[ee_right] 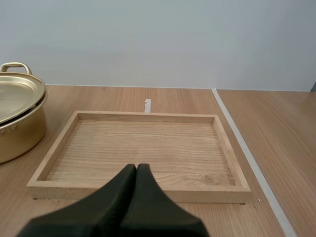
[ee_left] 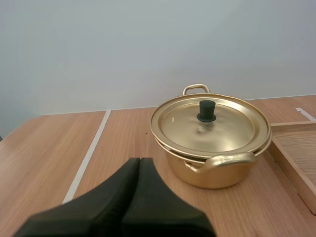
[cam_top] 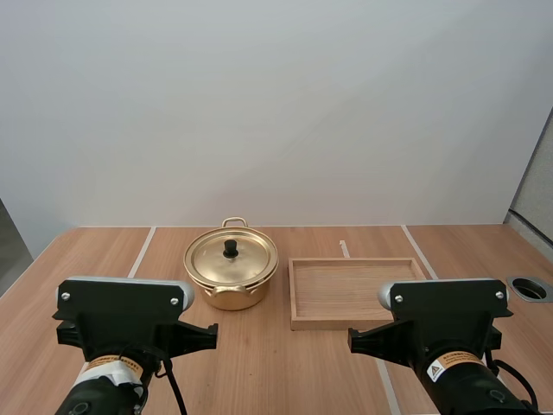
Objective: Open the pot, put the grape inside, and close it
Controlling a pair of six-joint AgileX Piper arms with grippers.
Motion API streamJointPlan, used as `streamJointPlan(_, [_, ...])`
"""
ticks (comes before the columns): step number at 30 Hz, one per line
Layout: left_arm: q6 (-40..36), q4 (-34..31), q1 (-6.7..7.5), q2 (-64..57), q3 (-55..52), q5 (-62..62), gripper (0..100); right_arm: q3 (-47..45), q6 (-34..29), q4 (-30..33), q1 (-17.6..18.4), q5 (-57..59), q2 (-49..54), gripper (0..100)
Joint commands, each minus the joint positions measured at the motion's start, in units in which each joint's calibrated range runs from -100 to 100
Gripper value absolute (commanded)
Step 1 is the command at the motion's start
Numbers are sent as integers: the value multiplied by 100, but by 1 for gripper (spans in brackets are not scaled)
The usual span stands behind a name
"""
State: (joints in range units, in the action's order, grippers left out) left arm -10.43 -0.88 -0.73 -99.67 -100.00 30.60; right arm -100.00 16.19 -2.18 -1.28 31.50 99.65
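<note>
From above, a round gold metal pot stands on the light wooden table. Its gold lid with a black knob is seated on it. A shallow rectangular wooden tray lies just to the pot's right, not touching it. In the left wrist view, the left gripper has its black fingers pressed together into one wedge, pointing toward the pot and short of it. In the right wrist view, the right gripper is likewise pressed together on nothing, before the tray's near rim.
</note>
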Motion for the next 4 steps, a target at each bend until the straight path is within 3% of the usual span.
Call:
streamJointPlan(1, [-19,88,-13,-33,0,-123,0,0,-39,38,2,-30,35,0])
streamJointPlan(4, [-19,88,-13,-33,0,-123,0,0,-39,38,2,-30,35,0])
